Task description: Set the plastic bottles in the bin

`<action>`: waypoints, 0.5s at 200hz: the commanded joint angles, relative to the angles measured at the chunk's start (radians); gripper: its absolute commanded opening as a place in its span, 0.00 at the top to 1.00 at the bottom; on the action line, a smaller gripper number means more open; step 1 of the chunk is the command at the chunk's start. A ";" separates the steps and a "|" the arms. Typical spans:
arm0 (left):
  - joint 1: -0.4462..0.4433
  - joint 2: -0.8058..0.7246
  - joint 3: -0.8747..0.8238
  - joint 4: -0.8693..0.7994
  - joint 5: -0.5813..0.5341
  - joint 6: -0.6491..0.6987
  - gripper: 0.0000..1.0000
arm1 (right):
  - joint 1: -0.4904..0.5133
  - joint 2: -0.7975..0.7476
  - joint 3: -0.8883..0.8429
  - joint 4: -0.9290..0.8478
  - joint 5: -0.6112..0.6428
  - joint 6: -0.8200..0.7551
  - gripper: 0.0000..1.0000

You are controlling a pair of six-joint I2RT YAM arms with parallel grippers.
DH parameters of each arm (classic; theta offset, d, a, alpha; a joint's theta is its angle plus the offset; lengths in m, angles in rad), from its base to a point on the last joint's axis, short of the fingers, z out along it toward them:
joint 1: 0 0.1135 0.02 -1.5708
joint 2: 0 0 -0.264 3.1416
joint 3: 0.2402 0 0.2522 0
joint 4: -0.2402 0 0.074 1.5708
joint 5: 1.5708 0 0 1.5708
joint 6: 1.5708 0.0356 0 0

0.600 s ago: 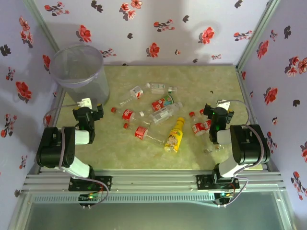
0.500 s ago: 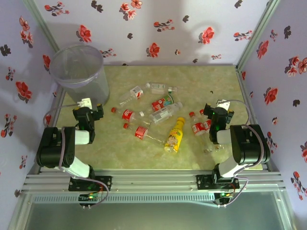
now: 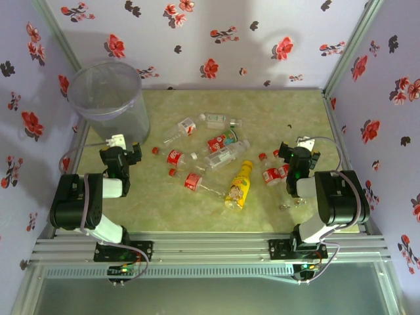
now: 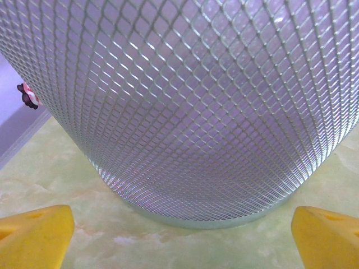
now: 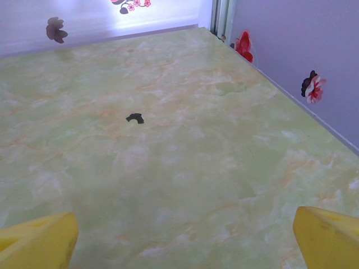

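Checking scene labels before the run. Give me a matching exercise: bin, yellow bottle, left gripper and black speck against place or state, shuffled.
1 bin
2 yellow bottle
3 left gripper
4 black speck

A lying flat, centre front
B open, facing the bin wall
C far left corner
D on the table, far right

Pairs: 1-C, 2-A, 3-B, 4-D

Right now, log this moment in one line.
left gripper open, facing round translucent grey bin | right gripper open over green marbled table | small plastic bottles on table
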 commanded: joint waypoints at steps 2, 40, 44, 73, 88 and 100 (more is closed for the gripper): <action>0.000 0.001 -0.007 0.045 -0.028 0.002 0.00 | -0.005 0.000 0.013 -0.001 0.020 0.016 0.01; 0.001 0.001 -0.006 0.043 -0.028 0.002 0.00 | -0.008 0.003 0.018 -0.008 0.016 0.019 0.01; 0.000 0.001 -0.006 0.042 -0.027 0.002 0.00 | -0.010 0.004 0.020 -0.010 0.014 0.020 0.01; 0.005 0.000 0.000 0.028 0.012 0.008 0.00 | -0.012 -0.001 0.017 -0.010 0.008 0.022 0.01; 0.005 -0.017 0.016 -0.012 0.032 0.018 0.00 | -0.014 -0.016 0.027 -0.040 -0.011 0.019 0.01; 0.004 -0.074 0.043 -0.107 0.033 0.018 0.00 | -0.024 -0.042 0.048 -0.106 -0.050 0.026 0.01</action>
